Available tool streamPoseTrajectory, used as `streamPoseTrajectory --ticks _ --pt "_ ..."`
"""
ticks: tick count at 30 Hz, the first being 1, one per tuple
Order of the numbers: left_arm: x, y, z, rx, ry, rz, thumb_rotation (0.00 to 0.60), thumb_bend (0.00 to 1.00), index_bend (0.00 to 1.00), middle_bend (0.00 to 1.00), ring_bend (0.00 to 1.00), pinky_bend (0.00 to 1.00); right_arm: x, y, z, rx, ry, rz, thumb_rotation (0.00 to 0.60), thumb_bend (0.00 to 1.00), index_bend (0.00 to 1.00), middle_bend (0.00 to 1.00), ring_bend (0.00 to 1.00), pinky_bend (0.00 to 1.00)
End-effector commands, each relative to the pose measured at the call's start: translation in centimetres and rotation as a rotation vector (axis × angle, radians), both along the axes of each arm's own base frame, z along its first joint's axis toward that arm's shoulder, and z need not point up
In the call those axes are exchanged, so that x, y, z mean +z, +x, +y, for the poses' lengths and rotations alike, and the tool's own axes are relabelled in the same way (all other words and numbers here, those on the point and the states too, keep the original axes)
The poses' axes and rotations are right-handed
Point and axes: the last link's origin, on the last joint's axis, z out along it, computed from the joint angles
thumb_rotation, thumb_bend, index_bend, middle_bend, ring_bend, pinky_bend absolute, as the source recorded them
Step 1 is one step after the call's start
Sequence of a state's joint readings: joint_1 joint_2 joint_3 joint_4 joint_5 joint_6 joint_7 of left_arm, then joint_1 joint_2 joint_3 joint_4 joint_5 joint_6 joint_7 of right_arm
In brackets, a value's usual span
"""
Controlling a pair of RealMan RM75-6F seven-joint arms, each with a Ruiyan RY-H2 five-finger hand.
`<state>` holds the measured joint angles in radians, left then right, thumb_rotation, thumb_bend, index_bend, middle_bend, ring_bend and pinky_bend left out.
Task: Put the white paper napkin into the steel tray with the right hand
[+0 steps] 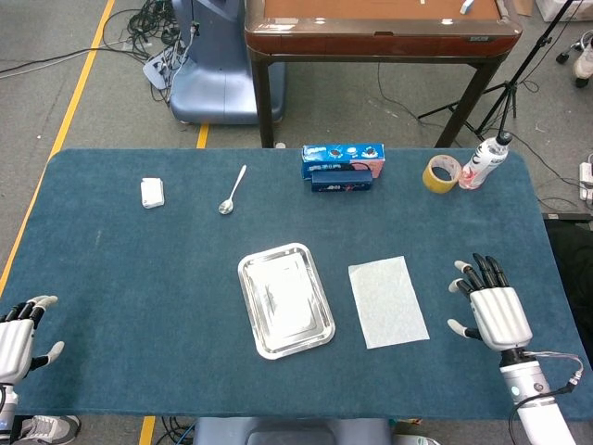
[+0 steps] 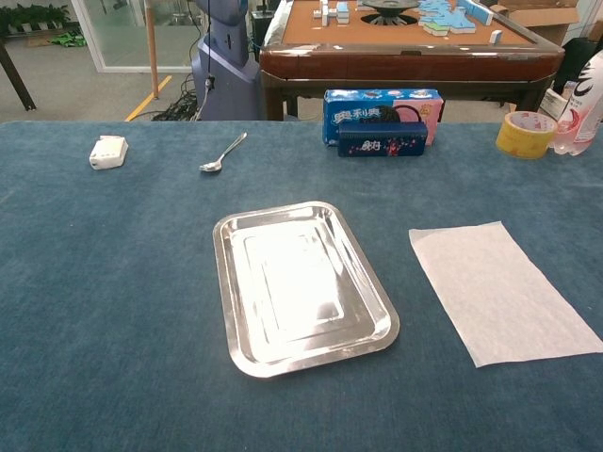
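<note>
While the flat white paper napkin [image 1: 388,301] lies just right of the rectangular steel tray [image 1: 285,299], our right hand [image 1: 491,308] hovers beside it, fingers [image 1: 480,270] spread, holding nothing.

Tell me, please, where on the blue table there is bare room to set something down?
Bare cloth lies left of the steel tray, below the white packet and spoon, toward the left hand. A narrow strip separates tray and napkin; another separates napkin and right hand. The far edge is crowded: blue boxes, tape roll, bottle.
</note>
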<state>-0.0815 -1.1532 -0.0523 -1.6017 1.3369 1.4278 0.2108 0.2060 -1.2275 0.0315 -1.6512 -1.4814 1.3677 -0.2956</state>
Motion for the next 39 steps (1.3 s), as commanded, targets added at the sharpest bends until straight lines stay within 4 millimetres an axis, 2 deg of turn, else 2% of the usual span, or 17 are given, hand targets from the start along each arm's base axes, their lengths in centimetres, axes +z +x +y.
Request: streamPoseTrajectory --ticks 1,14,29,39 --pt "0.1 0.0 0.0 -0.002 0.003 -0.001 0.600 0.20 0.24 0.22 0.21 0.32 -0.9 0.3 0.0 0.020 0.015 0.001 0.600 0.00 0.42 0.20 0.00 0.01" --pt "0.5 -0.1 -0.1 0.002 0.012 -0.010 0.600 0.20 0.24 0.22 0.21 0.32 -5.3 1.5 0.7 0.076 0.087 -0.005 0.600 0.00 0.42 0.19 0.00 0.01" --pt "0.3 -0.2 0.0 0.006 0.006 -0.010 0.600 0.20 0.24 0.22 0.21 0.32 -6.8 1.0 -0.1 0.218 0.166 0.083 0.600 0.00 0.42 0.18 0.00 0.01" --pt "0.4 -0.2 0.0 0.007 0.007 -0.014 0.600 0.20 0.24 0.22 0.21 0.32 -8.6 0.3 0.8 0.250 0.142 0.074 0.600 0.00 0.42 0.15 0.00 0.01"
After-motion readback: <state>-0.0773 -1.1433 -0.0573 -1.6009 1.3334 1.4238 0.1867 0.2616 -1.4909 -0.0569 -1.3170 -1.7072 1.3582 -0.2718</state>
